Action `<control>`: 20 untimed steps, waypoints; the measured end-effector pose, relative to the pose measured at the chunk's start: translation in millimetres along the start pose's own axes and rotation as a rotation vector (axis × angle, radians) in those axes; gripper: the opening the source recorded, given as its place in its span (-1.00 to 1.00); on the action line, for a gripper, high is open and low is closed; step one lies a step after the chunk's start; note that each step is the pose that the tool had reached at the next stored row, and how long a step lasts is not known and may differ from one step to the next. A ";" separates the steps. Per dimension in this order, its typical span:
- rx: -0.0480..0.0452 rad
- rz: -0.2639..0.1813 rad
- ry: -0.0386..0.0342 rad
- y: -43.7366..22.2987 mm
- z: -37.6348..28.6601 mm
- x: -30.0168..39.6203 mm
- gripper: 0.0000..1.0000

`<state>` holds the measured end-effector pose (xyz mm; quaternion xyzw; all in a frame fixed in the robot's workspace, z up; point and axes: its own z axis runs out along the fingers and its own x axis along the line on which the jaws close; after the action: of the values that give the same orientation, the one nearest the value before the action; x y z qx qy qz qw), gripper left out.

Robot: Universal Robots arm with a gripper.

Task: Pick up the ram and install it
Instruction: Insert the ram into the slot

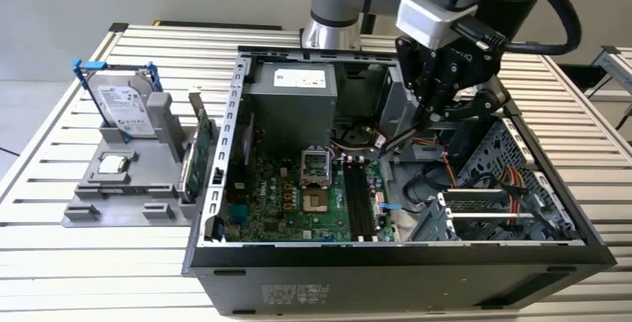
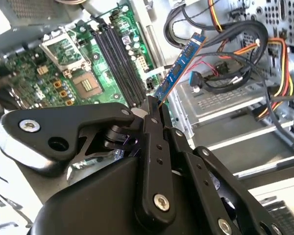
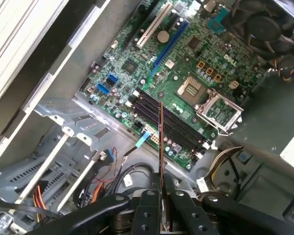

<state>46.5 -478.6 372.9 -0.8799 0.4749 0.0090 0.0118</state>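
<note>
I am a single robot arm, and my black two-fingered gripper point(image 2: 154, 110) is clamped on the ram point(image 2: 179, 66) — a long, thin circuit-board stick with a blue label and dark chips, seen face-on in the second wrist view and edge-on as a thin line in the first wrist view point(image 3: 160, 147).

In the exterior view my gripper point(image 1: 434, 118) hangs over the open black desktop computer case point(image 1: 395, 252), toward two o'clock from the green motherboard point(image 1: 286, 196). The ram is in the air, clear of the board, pinched at one end between my fingers.

How far along, as I judge it: the pick-up is done; the install is not. The black memory slots point(image 3: 171, 122) on the motherboard sit bare, and the stick is above them, near but not touching.

The stick's long axis runs straight out from my fingertips. In the first wrist view it points toward twelve o'clock, its free end over the rows of slots, crossing them at an angle and not yet in line with them. In the second wrist view it points toward one o'clock, past a tangle of black, orange and yellow cables point(image 2: 245, 58).

Outside the case, at nine o'clock in the exterior view, a grey parts holder point(image 1: 129, 189) carries a silver hard drive with blue clips point(image 1: 126, 107).
</note>
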 end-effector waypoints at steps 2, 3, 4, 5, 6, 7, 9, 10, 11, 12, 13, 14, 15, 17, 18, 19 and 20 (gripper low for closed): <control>0.0009 0.036 0.0005 0.0 0.1 0.0 -1.00; 0.0014 0.055 0.0007 0.0 0.2 0.0 -1.00; 0.0019 0.073 0.0009 0.0 0.2 0.0 -1.00; 0.0024 0.090 0.0011 0.0 0.3 0.0 -1.00; 0.0029 0.109 0.0013 0.0 0.3 0.0 -1.00; 0.0034 0.128 0.0016 0.0 0.4 0.0 -1.00; 0.0044 0.163 0.0020 0.0 0.5 0.0 -1.00; 0.0049 0.181 0.0023 0.0 0.6 0.0 -1.00; 0.0054 0.200 0.0024 0.0 0.7 0.0 -1.00; 0.0059 0.218 0.0027 0.0 0.7 0.0 -1.00; 0.0064 0.236 0.0028 0.0 0.8 0.0 -1.00; 0.0069 0.254 0.0031 0.0 0.9 0.0 -1.00; 0.0074 0.272 0.0033 0.0 0.9 0.0 -1.00; 0.0083 0.309 0.0038 0.0 1.0 0.0 -1.00; 0.0088 0.327 0.0040 0.0 1.1 0.0 -1.00; 0.0093 0.346 0.0042 0.0 1.2 0.0 -1.00; 0.0098 0.363 0.0044 0.0 1.2 0.0 -1.00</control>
<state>46.5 -478.6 371.6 -0.7796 0.6261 0.0068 0.0132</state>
